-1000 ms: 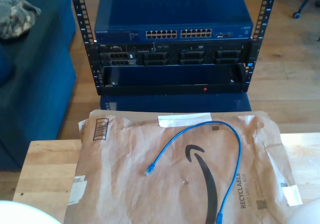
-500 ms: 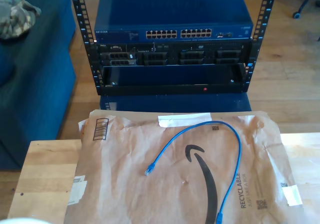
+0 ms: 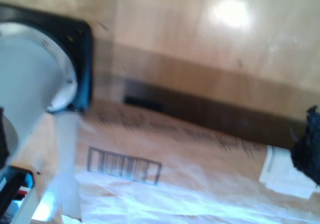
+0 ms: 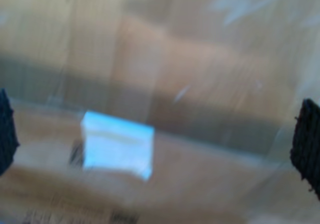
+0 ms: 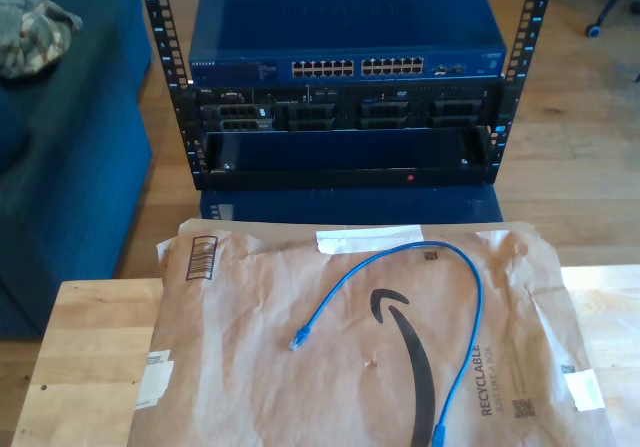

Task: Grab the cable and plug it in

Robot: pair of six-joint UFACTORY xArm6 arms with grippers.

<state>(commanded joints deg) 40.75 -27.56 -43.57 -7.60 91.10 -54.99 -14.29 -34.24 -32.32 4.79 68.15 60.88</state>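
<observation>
As seen across the exterior view: wooden worktop (image 5: 90, 337) at its left; brown paper mailer (image 5: 260, 367) spread over it; the cable (image 5: 470, 307) looped on the mailer, both plugs free; switch rack (image 5: 345, 77) behind. Whether either hand is wide or narrow, I cannot tell.

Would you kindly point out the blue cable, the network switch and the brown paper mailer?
blue cable (image 5: 477, 302): exterior view, on its long run.
network switch (image 5: 240, 69): exterior view, on its front panel.
brown paper mailer (image 5: 250, 377): exterior view, on bare paper.
</observation>
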